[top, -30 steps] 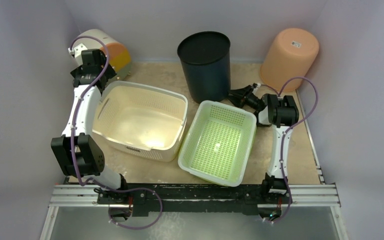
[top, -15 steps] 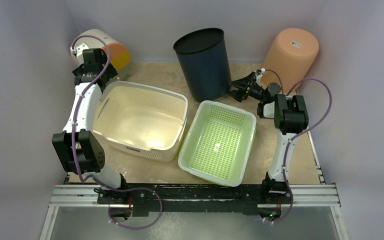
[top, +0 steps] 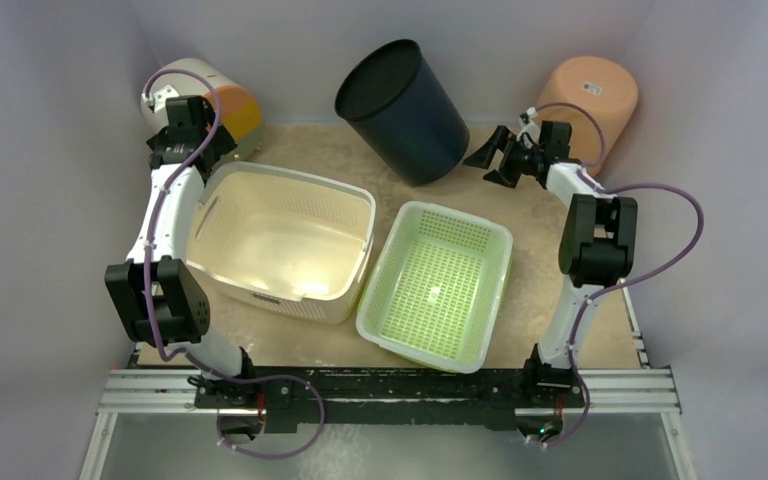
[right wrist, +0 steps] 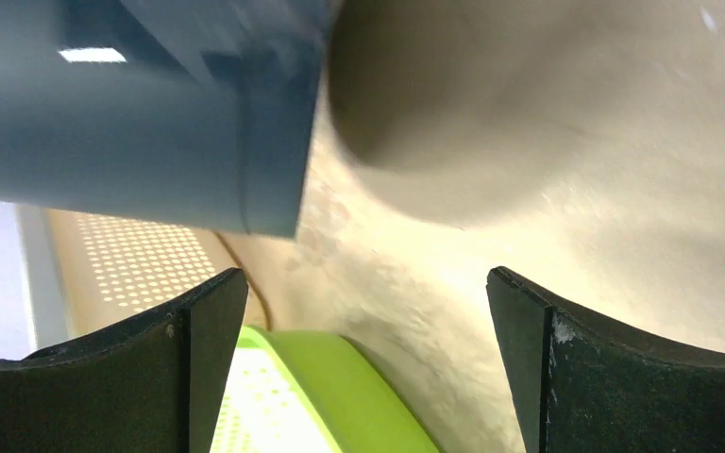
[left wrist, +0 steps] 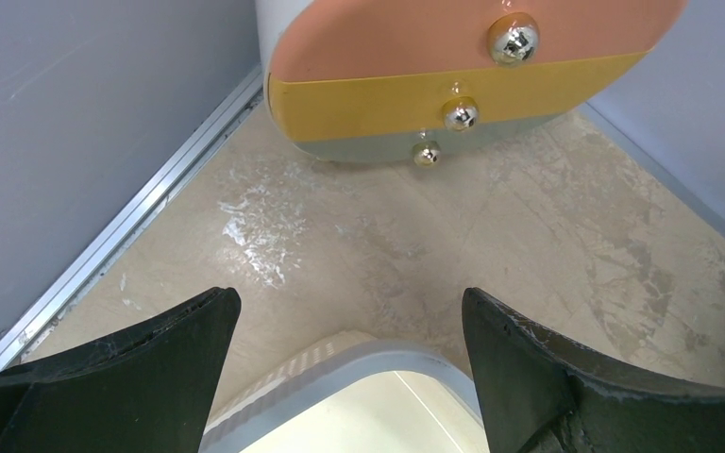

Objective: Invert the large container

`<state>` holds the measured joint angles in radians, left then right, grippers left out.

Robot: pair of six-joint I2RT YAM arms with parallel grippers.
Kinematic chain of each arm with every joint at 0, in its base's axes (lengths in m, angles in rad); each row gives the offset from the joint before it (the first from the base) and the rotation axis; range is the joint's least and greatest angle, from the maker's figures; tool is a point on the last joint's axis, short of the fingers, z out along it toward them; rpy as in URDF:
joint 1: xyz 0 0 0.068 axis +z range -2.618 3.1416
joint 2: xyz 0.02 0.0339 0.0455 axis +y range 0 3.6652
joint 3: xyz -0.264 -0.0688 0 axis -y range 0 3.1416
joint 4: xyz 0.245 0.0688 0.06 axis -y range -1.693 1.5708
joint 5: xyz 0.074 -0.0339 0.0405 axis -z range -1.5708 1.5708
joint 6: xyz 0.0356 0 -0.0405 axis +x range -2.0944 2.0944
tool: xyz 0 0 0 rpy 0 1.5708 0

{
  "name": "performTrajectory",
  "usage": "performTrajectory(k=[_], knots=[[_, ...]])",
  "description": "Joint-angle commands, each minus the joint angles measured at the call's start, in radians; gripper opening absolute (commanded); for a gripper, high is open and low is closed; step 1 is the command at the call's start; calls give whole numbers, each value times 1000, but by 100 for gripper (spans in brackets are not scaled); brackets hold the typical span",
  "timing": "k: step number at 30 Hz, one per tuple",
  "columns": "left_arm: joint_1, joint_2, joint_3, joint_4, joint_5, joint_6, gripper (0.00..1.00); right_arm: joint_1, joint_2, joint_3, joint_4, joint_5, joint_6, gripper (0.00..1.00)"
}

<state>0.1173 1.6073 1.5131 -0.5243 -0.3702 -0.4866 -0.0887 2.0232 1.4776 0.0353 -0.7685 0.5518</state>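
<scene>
Five containers on your table (top: 545,290), one of each. The large container (top: 280,240) is upright, mouth up, left of centre, just beside the lime-green basket (top: 435,285). At the back: a tilted dark blue bin (top: 400,110), an inverted peach bucket (top: 585,100) and a striped drum (top: 222,100) on its side. The left gripper (left wrist: 349,294) is spread over the large container's far-left corner, empty. The right gripper (right wrist: 366,274) is spread beside the bin; contact unclear because of blur.

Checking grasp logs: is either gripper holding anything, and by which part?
Nothing is held: the left gripper and the right gripper are both open and empty.
</scene>
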Motion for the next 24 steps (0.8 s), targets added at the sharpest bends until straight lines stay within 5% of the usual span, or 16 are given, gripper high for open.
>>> performTrajectory(k=[1, 24], knots=[[1, -8, 26, 44, 5, -1, 90, -5, -7, -3, -217, 115, -140, 100], [2, -23, 20, 54, 33, -1, 90, -5, -63, 139, -386, 329, -243, 100]])
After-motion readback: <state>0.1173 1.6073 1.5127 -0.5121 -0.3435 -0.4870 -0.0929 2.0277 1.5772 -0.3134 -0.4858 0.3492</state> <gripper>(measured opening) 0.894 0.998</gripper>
